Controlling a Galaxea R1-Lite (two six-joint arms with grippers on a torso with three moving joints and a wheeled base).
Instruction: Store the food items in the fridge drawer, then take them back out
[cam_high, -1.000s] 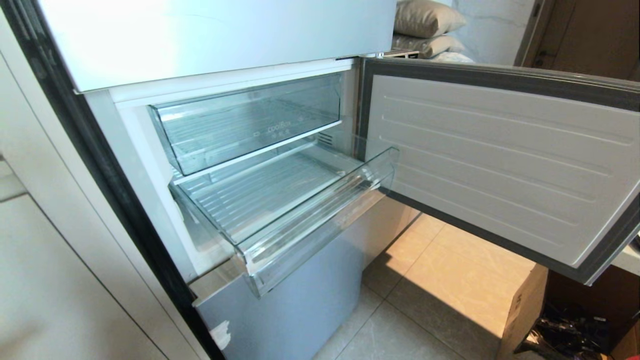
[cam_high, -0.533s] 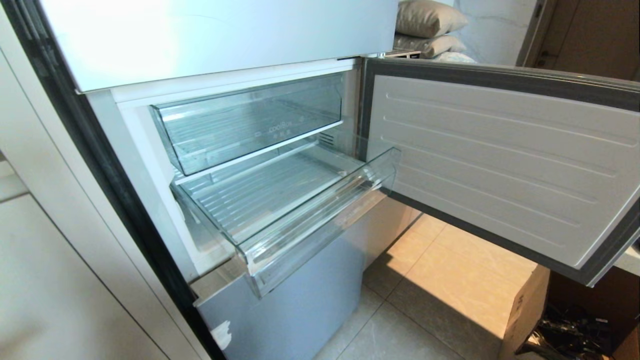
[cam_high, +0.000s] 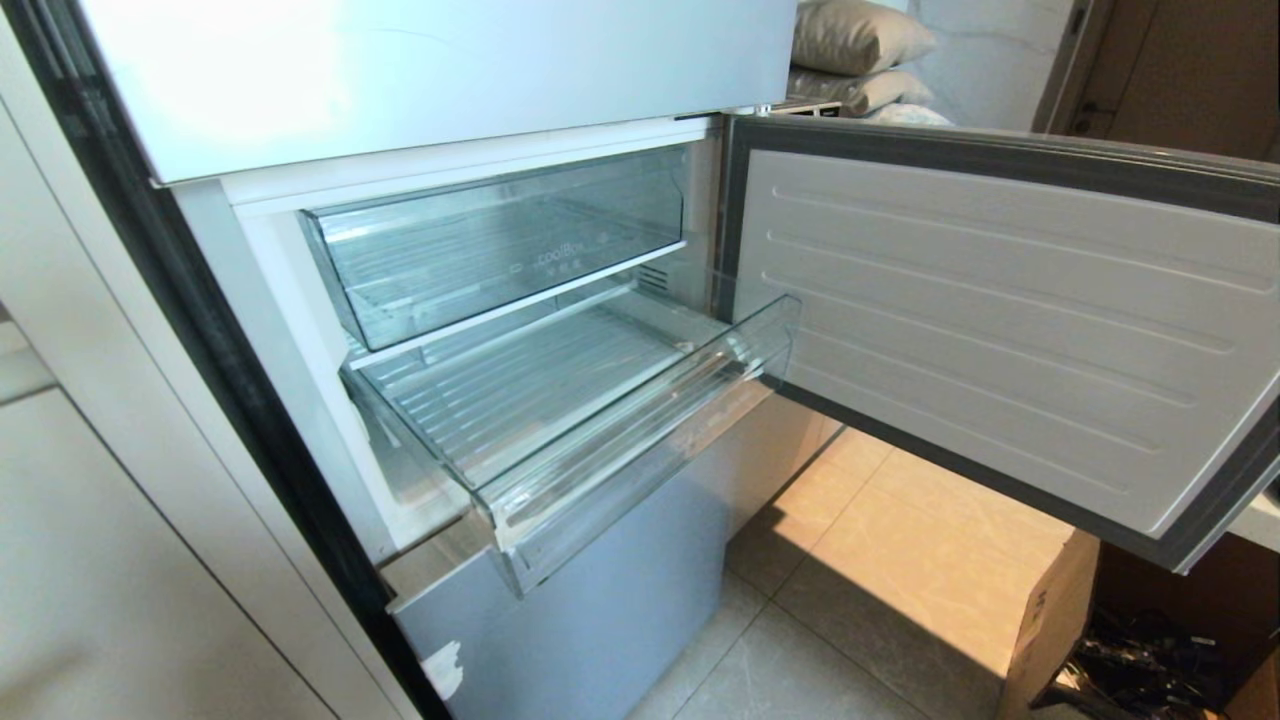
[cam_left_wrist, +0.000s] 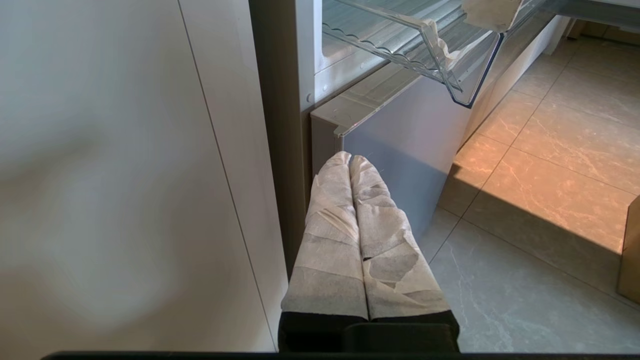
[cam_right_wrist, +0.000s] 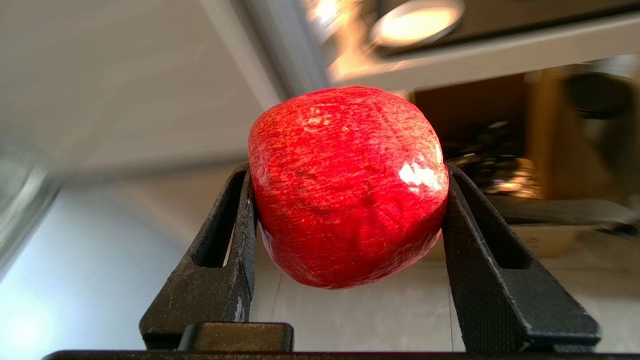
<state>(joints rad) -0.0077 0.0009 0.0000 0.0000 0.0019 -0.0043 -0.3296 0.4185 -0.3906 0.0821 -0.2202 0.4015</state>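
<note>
The fridge drawer (cam_high: 640, 425), a clear bin with a ribbed floor, stands pulled out below the upper clear bin (cam_high: 500, 240) in the head view, with nothing in it. A corner of the fridge drawer (cam_left_wrist: 465, 65) also shows in the left wrist view. A glossy red apple (cam_right_wrist: 347, 185) fills the right wrist view, and my right gripper (cam_right_wrist: 348, 172) is shut on it, one black finger on each side. My left gripper (cam_left_wrist: 350, 160) is shut, its white-wrapped fingers (cam_left_wrist: 325, 235) pressed together low beside the fridge's pale-blue bottom panel (cam_left_wrist: 400, 145). Neither arm appears in the head view. The other food item is out of view.
The fridge door (cam_high: 1000, 320) stands swung open to the right of the drawers. A cardboard box (cam_high: 1050, 610) sits on the tiled floor (cam_high: 880, 560) under the door. A white cabinet wall (cam_high: 120, 560) runs along the fridge's left side.
The head view is nearly the same throughout. No arm enters it and the drawer stays pulled out.
</note>
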